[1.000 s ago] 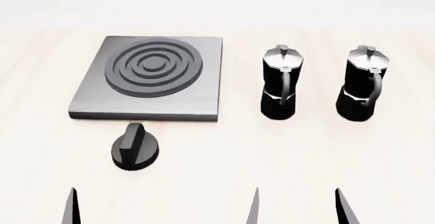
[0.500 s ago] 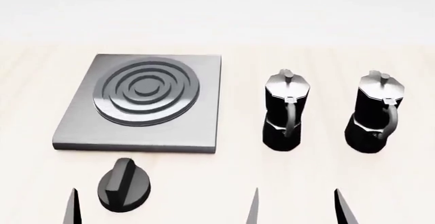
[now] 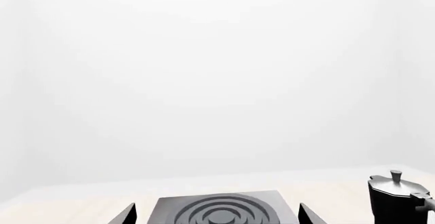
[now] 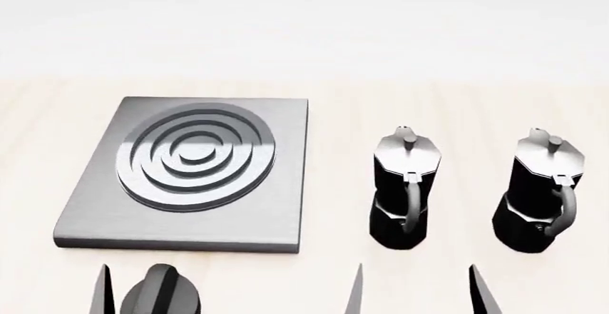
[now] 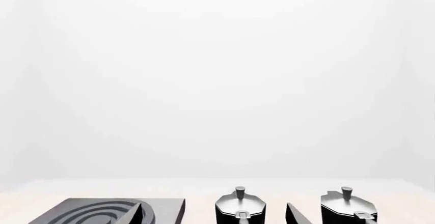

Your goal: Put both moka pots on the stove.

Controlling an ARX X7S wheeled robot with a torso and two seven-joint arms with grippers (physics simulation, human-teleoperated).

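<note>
Both moka pots [image 4: 407,189] [image 4: 543,193] stood upright ahead of the right gripper [image 4: 416,292], whose jaws were spread and empty like the left gripper's [image 3: 216,215], facing the stove [image 4: 285,178]; rigid, likely top-heavy and smooth, each seemed best pinched at its narrow waist.

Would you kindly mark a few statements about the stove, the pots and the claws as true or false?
1. Both moka pots stand upright on the table, off the stove. True: the nearer moka pot and the farther moka pot are beside it.
2. A pot sits on the burner. False: it is bare.
3. The dial knob lies in front of the stove. True.
4. The right claw grips a pot. False: it is open, touching nothing.
</note>
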